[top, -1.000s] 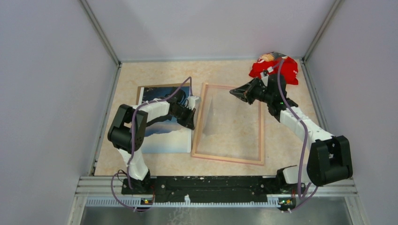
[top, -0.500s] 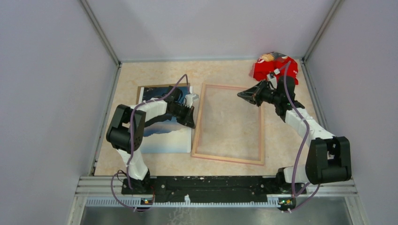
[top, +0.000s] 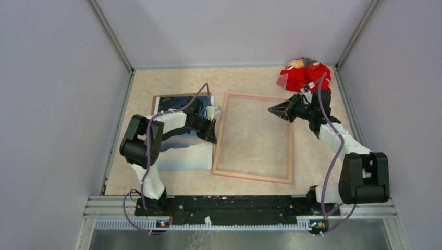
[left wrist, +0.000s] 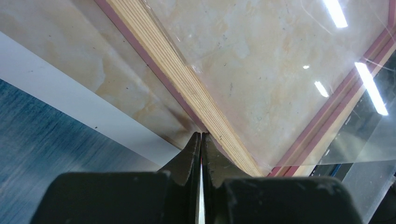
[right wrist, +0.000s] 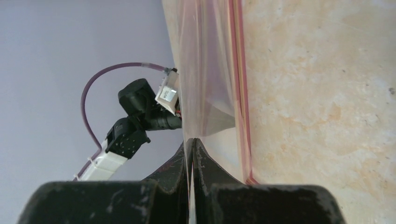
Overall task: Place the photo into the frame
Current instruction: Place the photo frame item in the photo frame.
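Observation:
The photo, a blue sea print with a white border, lies face up at the left, partly under my left arm. The frame lies flat at the table's middle, its pink edge and pale wood rail showing in the left wrist view. My left gripper is shut, and its tip rests against the outer side of the frame's left rail, next to the photo's white border. My right gripper is shut on the edge of a clear sheet above the frame's right rail.
A brown backing board shows under the photo's far edge. A crumpled red bag sits in the back right corner. Grey walls close the table on three sides, and the arms' base rail runs along the near edge.
My right gripper has drawn back to the right, toward the frame's right rail, and the clear sheet has come down from a raised tilt. The left gripper has barely moved.

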